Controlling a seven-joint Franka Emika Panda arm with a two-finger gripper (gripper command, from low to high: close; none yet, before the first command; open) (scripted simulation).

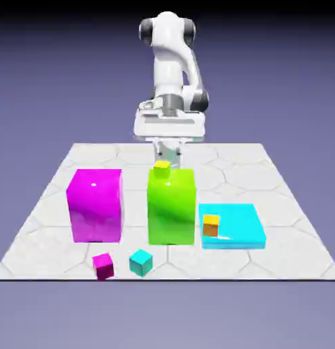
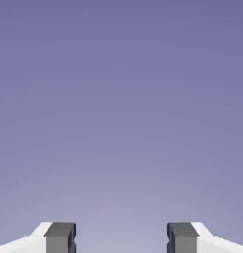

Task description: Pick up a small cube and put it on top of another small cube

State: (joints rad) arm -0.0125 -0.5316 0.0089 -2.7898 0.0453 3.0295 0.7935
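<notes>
The magenta cube (image 1: 103,265) and teal cube (image 1: 140,262) sit side by side at the table's (image 1: 279,266) near edge. The fingers (image 2: 121,237) are wide apart, empty, far back behind the green block (image 1: 171,206). The reach hasn't begun; next comes descending over the magenta cube.

White all over, this arm (image 1: 171,65), glossy rounded shells stacked one on another, and dark grey rings at the joints beside the topmost shell. Below that shell there's a grey band, then a broad, flat white hand block (image 1: 169,125). In the hand view, two finger tips (image 2: 60,237): squared dark grey pads, each backed by a white wedge sloping outward. No cables or markings visible.
</notes>
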